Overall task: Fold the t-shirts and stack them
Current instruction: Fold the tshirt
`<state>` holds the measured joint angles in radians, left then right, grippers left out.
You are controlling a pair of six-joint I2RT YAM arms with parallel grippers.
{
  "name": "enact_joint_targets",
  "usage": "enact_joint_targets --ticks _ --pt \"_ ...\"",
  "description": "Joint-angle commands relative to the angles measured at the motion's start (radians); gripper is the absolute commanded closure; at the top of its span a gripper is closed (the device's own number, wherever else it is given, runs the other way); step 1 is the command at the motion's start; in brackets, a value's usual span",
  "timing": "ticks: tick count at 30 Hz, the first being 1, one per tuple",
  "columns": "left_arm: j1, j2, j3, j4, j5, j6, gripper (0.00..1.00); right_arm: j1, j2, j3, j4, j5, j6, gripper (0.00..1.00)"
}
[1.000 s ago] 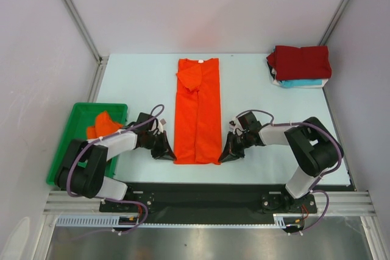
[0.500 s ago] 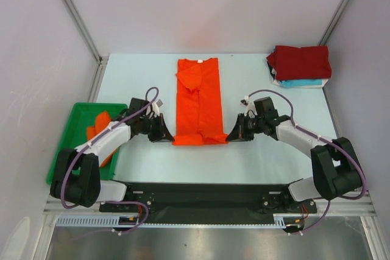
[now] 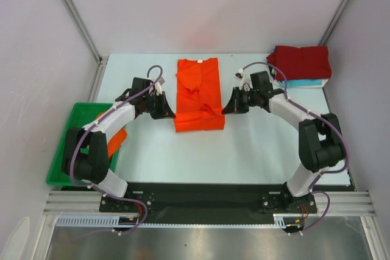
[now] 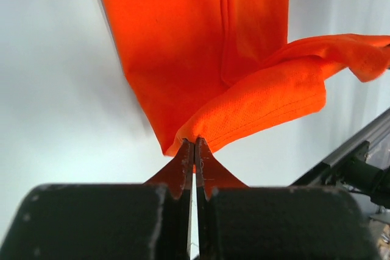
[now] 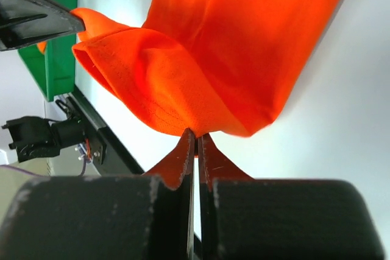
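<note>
Broadly, the table [image 3: 262,144] is taken up along its middle by the orange t-shirt [image 3: 196,86]. It is laid lengthwise as a narrow strip with the collar at the far end, and its near end is doubled up over the body. At the left edge the green tray [image 3: 64,159] is found, with a second orange shirt [image 3: 116,140] lying in it, partly hidden by the left arm. In the far right corner a folded dark red shirt [image 3: 301,60] is stacked on a turquoise shirt [image 3: 308,82]. The left gripper [image 4: 194,145] is pressed together on the left corner of the raised hem, and the right gripper [image 5: 195,132] is pinched on the right corner. In each wrist view only a thin wedge of cloth is nipped between the fingers, while the hem hangs in a slack roll between the two holds. The cloth is judged to be light, soft and quite limp — no shape of its own can be expected, and any unsupported span will sag. It is best taken at the two hem corners, with every layer caught in the nip and the holds kept well apart so the edge is drawn straight. The knit is probably not slippery, though so small a bite could be pulled free by a hard tug.
</note>
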<state>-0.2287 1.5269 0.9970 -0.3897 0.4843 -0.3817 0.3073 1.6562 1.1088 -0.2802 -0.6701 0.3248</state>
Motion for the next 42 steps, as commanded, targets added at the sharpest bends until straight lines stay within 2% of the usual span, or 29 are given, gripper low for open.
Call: enact_joint_targets --ticks 1,5,9,11,12,14,15,17,18,22,23,24,27,34,42 --pt "0.009 0.05 0.093 0.041 -0.035 0.046 1.0 -0.019 0.086 0.115 -0.013 -0.005 -0.05 1.0" --pt "0.014 0.192 0.221 0.041 -0.07 0.058 1.0 -0.03 0.197 0.239 0.001 -0.006 -0.059 1.0" --pt "0.014 0.327 0.412 0.023 -0.107 0.09 1.0 -0.028 0.324 0.379 0.032 0.009 -0.076 1.0" --pt "0.014 0.39 0.487 0.011 -0.171 0.09 0.96 -0.025 0.402 0.48 0.038 0.033 -0.096 0.87" --pt "0.014 0.404 0.508 0.012 -0.194 0.089 0.72 -0.022 0.419 0.515 0.038 0.055 -0.105 0.7" --pt "0.005 0.427 0.549 0.009 -0.263 0.107 0.39 -0.019 0.432 0.578 0.021 0.108 -0.128 0.57" --pt "-0.001 0.429 0.605 -0.003 -0.283 0.166 0.17 -0.017 0.412 0.582 0.01 0.118 -0.142 0.47" --pt "-0.009 0.408 0.655 -0.064 -0.312 0.202 0.06 -0.022 0.369 0.542 -0.046 0.135 -0.19 0.43" --pt "-0.008 0.388 0.644 -0.073 -0.302 0.207 0.04 -0.028 0.308 0.511 -0.059 0.136 -0.197 0.42" --pt "0.018 0.28 0.478 -0.127 -0.178 0.133 0.09 -0.072 0.18 0.292 -0.117 0.06 -0.193 0.42" --pt "0.031 0.247 0.388 -0.129 -0.106 0.104 0.12 -0.085 0.159 0.252 -0.137 0.047 -0.193 0.42" --pt "0.035 0.233 0.343 -0.114 -0.066 0.093 0.14 -0.088 0.146 0.17 -0.14 0.032 -0.196 0.43" --pt "0.042 0.205 0.217 -0.083 0.017 0.063 0.18 -0.088 0.131 0.076 -0.122 -0.05 -0.184 0.43" --pt "0.043 0.243 0.103 0.017 0.164 -0.031 0.2 -0.065 0.211 0.077 -0.021 -0.114 -0.116 0.44" --pt "0.043 0.312 0.112 0.038 0.149 -0.057 0.24 -0.05 0.306 0.092 0.019 -0.146 -0.049 0.44"
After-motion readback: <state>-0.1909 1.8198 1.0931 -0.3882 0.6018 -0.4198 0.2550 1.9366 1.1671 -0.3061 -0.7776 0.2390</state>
